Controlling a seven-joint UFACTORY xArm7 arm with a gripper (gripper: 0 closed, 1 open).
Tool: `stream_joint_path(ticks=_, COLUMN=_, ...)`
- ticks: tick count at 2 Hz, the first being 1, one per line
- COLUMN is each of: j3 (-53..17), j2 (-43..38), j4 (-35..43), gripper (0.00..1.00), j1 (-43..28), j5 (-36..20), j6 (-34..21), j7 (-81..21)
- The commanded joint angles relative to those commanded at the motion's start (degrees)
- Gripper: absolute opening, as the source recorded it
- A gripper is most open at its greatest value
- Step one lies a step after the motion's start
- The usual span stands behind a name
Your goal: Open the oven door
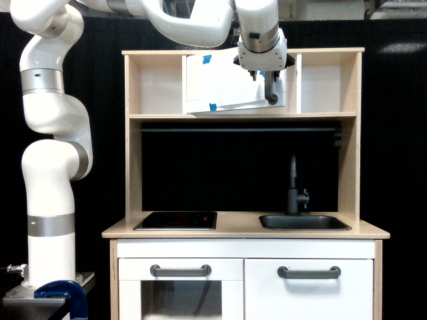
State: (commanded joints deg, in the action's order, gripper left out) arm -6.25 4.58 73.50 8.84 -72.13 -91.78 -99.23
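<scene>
The oven door (pixel 227 83) is a white panel with blue tape pieces in the middle bay of the upper shelf. It stands ajar, its lower edge slanting. Its vertical grey bar handle (pixel 271 88) is at the panel's edge on the exterior view's right. My gripper (pixel 257 74) hangs from the white wrist just above and to the exterior view's left of the handle's top. Its short dark fingertips (pixel 252 75) show apart, with the handle seen between them. Whether they touch the handle I cannot tell.
The play kitchen's wooden shelf frame (pixel 243 116) surrounds the door. Below are a black hob (pixel 177 219), a sink (pixel 303 222) with a dark tap (pixel 293 183), and two lower white doors with horizontal grey handles (pixel 180 270) (pixel 309 272). My white arm column (pixel 50 167) stands at the exterior view's left.
</scene>
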Motion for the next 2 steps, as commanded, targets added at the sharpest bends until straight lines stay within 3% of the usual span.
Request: stream_joint_path(ticks=2, j3=-3.78, j2=2.32, j4=-2.37, gripper=1.00, j1=1.68, j5=1.94, j6=-4.85, j7=-1.71)
